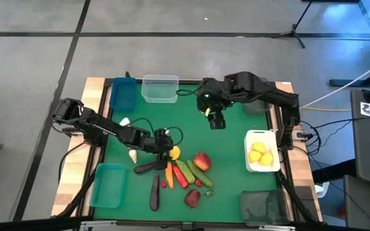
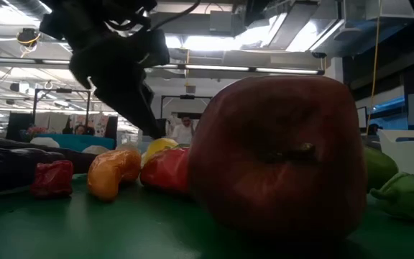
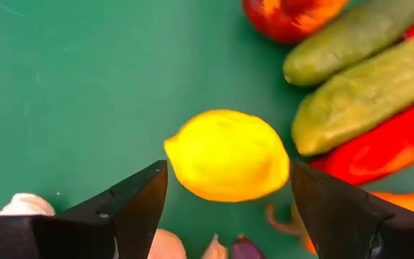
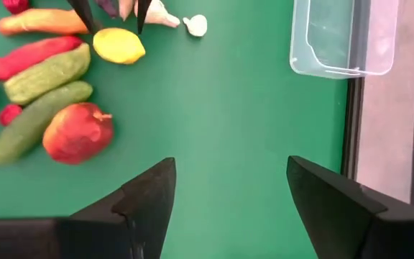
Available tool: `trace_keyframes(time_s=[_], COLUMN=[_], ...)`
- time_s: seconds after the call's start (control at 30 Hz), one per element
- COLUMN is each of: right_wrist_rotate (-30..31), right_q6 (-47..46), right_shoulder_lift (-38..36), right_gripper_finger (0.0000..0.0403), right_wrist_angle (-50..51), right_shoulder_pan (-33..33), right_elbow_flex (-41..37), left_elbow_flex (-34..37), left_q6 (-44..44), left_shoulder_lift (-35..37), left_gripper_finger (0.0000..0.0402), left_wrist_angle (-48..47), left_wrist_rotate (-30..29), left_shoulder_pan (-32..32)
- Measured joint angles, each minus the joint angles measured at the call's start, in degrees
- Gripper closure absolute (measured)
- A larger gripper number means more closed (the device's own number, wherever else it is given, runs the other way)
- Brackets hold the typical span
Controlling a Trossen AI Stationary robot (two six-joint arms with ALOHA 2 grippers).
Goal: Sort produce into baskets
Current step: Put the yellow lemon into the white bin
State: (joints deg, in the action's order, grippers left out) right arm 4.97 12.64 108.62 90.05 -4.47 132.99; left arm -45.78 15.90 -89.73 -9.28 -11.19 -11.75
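1. Green mat over a wood-edged surface [image 1: 94, 90], concrete floor around, baskets set along its edges.
2. Looks light, hard and smooth: a yellow toy lemon [image 3: 227, 155], plump through the middle and tapering to blunt ends. Likely to squirt out of a hasty pinch, so best taken across the widest part of the belly, pads square to the skin.
3. Lies loose on the mat at the far edge of the produce pile, with two green cucumbers [image 3: 369, 90] and a red pepper [image 3: 379, 147] just beside it, apart from them or barely touching. White garlic [image 3: 24, 205] lies off to the other side.
4. Left tool [image 3: 225, 198] directly above the lemon, fingers [image 3: 139, 198] spread wide and empty, one to each flank. Seen from above, hovering over the pile [image 1: 164, 142].
5. Straddles rather than touches; from the level view, fingertips hang close above the fruit, contact not evident.
6. Judged need: a straight drop, then a gentle close, keeping clear of the pepper side.
7. Likely destination the white basket [image 1: 263, 167], already holding lemons at the right edge.
8. Right tool [image 4: 228, 191] also spread and empty, waiting above bare mat near the clear basket [image 4: 343, 36], well apart from the pile.
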Motion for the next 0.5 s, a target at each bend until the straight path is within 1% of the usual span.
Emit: trace_keyframes(time_s=[0.17, 0.37, 0.5], right_wrist_rotate=[0.0, -1.48, -1.91], right_q6=[-1.27, -1.96, -2.3], right_shoulder_lift=[0.17, 0.17, 0.17], right_gripper_finger=[0.0139, 0.0139, 0.0139], right_wrist_angle=[-0.01, -0.02, -0.02], right_shoulder_pan=[0.0, 0.0, 0.0], right_elbow_flex=[-0.07, -0.07, -0.07], left_elbow_flex=[0.0, -0.02, -0.04], left_q6=[-1.75, -8.42, -13.66], left_shoulder_lift=[-0.16, -0.98, -2.24], left_gripper_finger=[0.0112, 0.0112, 0.0112], left_wrist_angle=[0.04, 0.48, 2.72], left_wrist_rotate=[-0.48, -0.69, -0.67], left_shoulder_pan=[-0.06, 1.91, 3.32])
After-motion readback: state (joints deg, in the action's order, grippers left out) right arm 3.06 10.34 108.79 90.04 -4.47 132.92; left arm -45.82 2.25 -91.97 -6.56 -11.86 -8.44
